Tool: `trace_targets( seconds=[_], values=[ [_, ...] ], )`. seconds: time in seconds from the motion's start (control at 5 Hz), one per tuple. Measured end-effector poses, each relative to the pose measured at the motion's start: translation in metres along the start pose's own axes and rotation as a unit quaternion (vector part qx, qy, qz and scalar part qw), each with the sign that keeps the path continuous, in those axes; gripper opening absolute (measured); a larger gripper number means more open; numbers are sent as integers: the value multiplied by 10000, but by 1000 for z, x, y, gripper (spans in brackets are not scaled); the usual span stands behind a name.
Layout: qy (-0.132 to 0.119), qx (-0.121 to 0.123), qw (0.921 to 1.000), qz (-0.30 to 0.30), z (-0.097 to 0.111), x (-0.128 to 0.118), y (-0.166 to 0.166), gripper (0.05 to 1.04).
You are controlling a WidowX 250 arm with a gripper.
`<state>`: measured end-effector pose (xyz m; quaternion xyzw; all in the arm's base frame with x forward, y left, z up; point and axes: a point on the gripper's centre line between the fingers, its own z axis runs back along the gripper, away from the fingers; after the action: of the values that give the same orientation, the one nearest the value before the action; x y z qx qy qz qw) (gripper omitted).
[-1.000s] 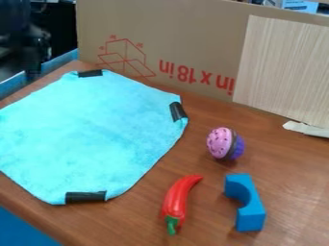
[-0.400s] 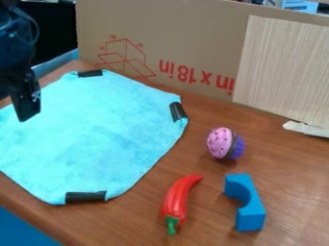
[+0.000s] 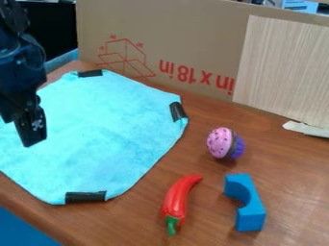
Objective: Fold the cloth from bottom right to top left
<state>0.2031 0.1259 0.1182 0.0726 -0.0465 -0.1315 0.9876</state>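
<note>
Cardboard [image 3: 186,33] bearing red print stands behind the cloth [image 3: 109,129].

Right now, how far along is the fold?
Done: no fold visible; cloth lies spread out.
In hand: no cloth looks lifted; the hand is over its left part.
Left: apparently the whole fold, bottom right to top left.
</note>
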Motion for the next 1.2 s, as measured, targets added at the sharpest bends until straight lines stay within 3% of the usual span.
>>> trace_targets(
  seconds=[0.6,1.2],
  values=[
    [-228,-365,9921,-1176,-21,-16,-25,1000],
    [-704,-234,9787,-1917,-33,-13,-42,1000]
  ],
)
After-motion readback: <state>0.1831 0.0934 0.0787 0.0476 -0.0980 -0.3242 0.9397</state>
